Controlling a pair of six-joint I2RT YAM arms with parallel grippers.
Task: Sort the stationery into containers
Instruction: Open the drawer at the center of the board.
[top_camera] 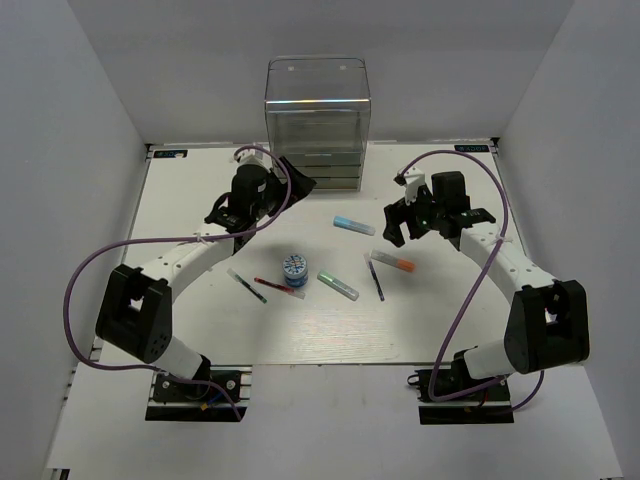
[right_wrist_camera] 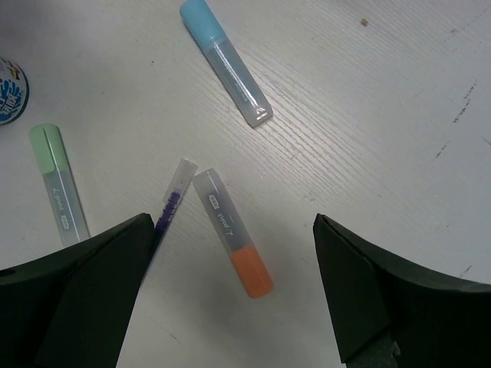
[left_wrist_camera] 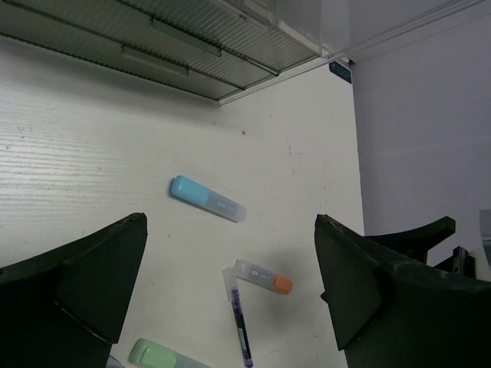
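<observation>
The left gripper is hovering over the far left part of the tabletop, close to the foot of the clear cabinet. Its jaws are standing wide apart and are gripping nothing; only bare tabletop and a few markers are showing between them in the left wrist view.

Nearer the arms, the stationery is lying loose in a scattered row. The green-tipped pen is lying furthest left, on a slant, and the red pen is lying just beside it, almost touching its tip. The blue-white roll is sitting next to the red pen's right end. The green-white marker is lying near the roll on its right, angled.

The cabinet is standing at the far edge of the tabletop, about in the middle, well apart from every pen. The light blue marker is lying alone between the cabinet and the row.

Further right, the dark thin pen and the orange-capped marker are lying close together, their far ends nearly meeting.

The right gripper is hanging above that pair, jaws spread wide and carrying nothing.
</observation>
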